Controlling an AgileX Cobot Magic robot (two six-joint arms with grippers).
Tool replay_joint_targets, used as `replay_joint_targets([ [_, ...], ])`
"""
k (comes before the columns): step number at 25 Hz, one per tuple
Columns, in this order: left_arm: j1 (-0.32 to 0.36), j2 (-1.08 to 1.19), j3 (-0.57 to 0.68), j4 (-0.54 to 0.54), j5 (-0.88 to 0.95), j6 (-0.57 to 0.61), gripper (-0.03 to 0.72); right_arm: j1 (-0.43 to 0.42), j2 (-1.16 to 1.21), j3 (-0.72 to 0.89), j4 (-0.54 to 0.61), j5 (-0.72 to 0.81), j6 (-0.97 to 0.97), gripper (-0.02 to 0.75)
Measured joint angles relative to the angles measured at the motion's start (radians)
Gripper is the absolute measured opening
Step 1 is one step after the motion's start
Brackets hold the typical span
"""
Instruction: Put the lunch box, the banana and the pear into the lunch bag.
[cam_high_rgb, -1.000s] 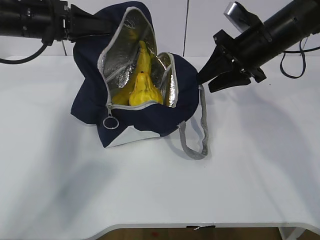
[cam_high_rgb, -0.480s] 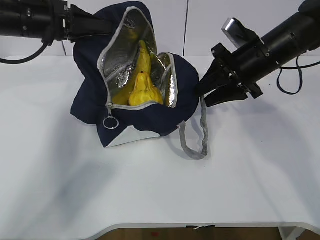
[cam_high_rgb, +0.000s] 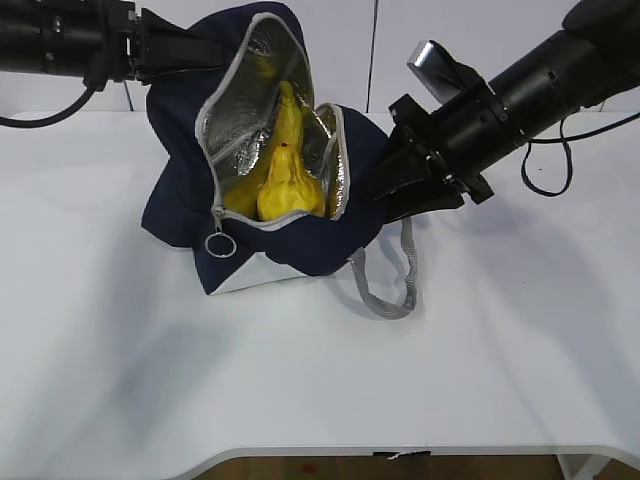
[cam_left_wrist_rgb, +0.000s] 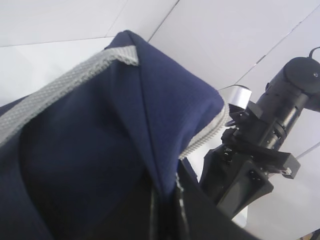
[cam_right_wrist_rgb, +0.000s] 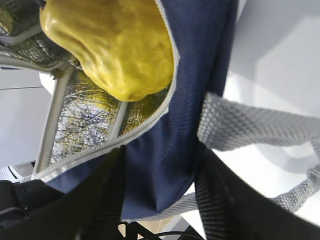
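Lunch bag (cam_high_rgb: 270, 200) sits in the upper middle of the exterior view on the white tabletop (cam_high_rgb: 300, 370), mouth agape and foil lining showing. From the upper left, the left tool (cam_high_rgb: 215, 48) is pinched together on the raised navy flap, holding it up. From the upper right, the right tool (cam_high_rgb: 392, 195) has its jaws apart and straddling the bag's right-hand wall near the zipper edge; in its own wrist view the navy fabric lies between the two dark fingers (cam_right_wrist_rgb: 220, 200), but I cannot tell that it is clamped.

Inside, the banana (cam_high_rgb: 287, 118) stands tall toward the back and the pear (cam_high_rgb: 287, 185) squats in front of it. The lunch box is not visible; it may lie beneath the fruit, hidden.

To my eye the step in hand is tidying the bag's mouth. Doing it well means taking only the fabric rim, clear of the grey strap (cam_high_rgb: 385, 285) and the pear, and moving gently so the fruit stays settled.

No brand, label or writing can be read anywhere.
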Motion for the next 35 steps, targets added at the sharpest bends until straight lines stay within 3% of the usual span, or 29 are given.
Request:
replay_joint_targets([
  [7, 0.0, 0.0, 0.0, 0.0, 0.0, 0.0, -0.001, 0.027, 0.012, 0.0, -0.019, 0.0, -0.002, 0.337],
  [13, 0.0, 0.0, 0.0, -0.002, 0.0, 0.0, -0.001, 0.041, 0.022, 0.0, -0.066, -0.005, -0.033, 0.104],
  [16, 0.0, 0.0, 0.0, -0.002, 0.0, 0.0, -0.001, 0.041, 0.022, 0.0, -0.105, -0.012, -0.035, 0.052],
  [27, -0.017, -0.006, 0.0, 0.019, 0.002, 0.0, -0.001, 0.041, 0.025, -0.056, -0.216, -0.011, -0.035, 0.008],
  [35, -0.097, -0.028, 0.0, 0.116, -0.003, -0.002, -0.001, 0.041, 0.028, -0.181, -0.347, 0.022, 0.02, 0.008],
])
